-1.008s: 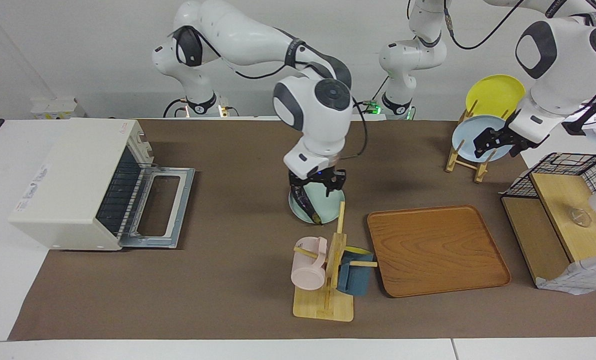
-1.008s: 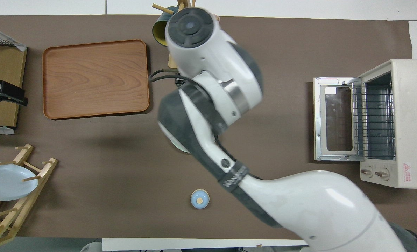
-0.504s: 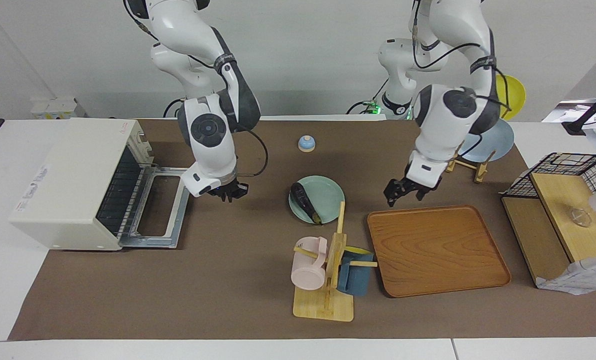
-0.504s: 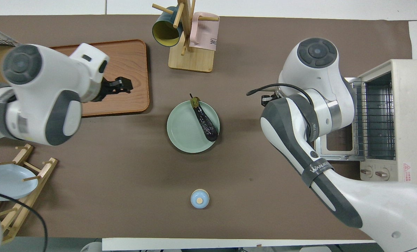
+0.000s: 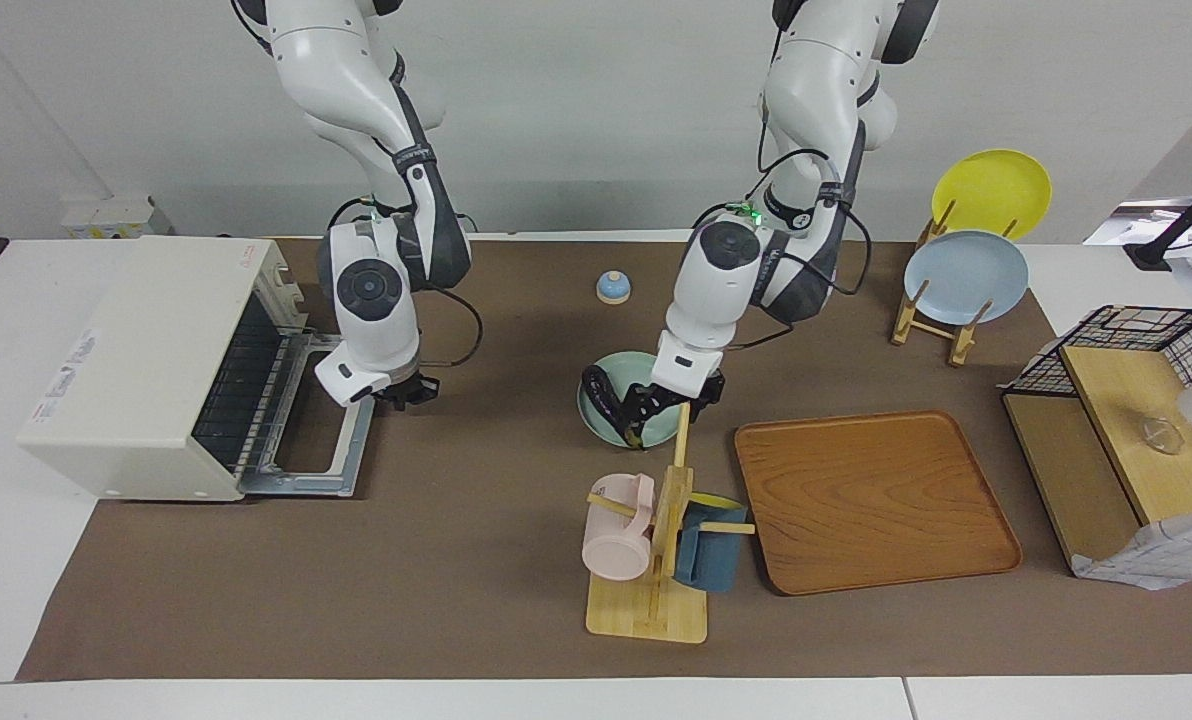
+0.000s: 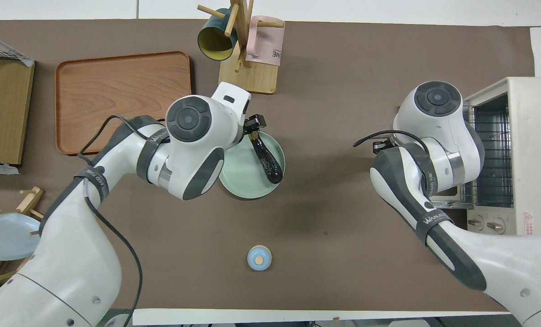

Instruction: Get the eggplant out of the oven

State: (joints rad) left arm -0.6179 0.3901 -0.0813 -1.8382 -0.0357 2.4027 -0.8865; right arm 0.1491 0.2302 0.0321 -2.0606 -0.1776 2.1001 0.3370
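The dark purple eggplant (image 5: 602, 393) lies on a pale green plate (image 5: 589, 417) at the table's middle, its stem end pointing away from the robots; it also shows in the overhead view (image 6: 267, 158) on the plate (image 6: 243, 179). My left gripper (image 5: 651, 408) is low over the plate at the eggplant's stem end, as the overhead view (image 6: 254, 129) also shows. The cream oven (image 5: 146, 360) stands at the right arm's end with its door (image 5: 326, 455) dropped open and its rack bare (image 6: 490, 154). My right gripper (image 5: 406, 392) hangs by the door's edge.
A mug tree (image 5: 656, 545) with a pink and a blue mug stands just past the plate, farther from the robots. A wooden tray (image 5: 871, 500) lies beside it. A blue bell (image 5: 612, 287) sits nearer to the robots. A plate rack (image 5: 964, 275) and wire shelf (image 5: 1126, 420) stand at the left arm's end.
The right arm left the plate and swung to the oven door. The left arm came from the wire shelf, over the tray, down to the eggplant's stem end. The eggplant stayed on the plate.
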